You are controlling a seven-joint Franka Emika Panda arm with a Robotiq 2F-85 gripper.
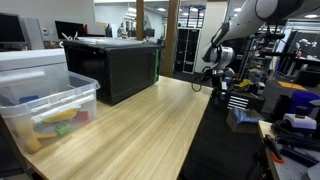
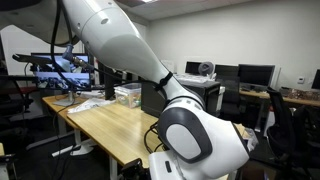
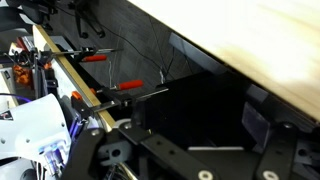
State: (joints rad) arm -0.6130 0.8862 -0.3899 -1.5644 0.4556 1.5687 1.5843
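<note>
Clear plastic bin [image 1: 50,98] of coloured pieces noted at near left corner of wooden table [image 1: 140,125]; black crate [image 1: 110,65] set along far left edge. Gripper [image 1: 219,88] seen hanging just off far right edge, nothing visibly held; fingers are fully parted. Risk: table edge could be struck if arm is swung inward well below this height; red-handled clamps [image 3: 95,58] on neighbouring bench could be snagged. Table's long axis judged to run near edge to far edge.
</note>
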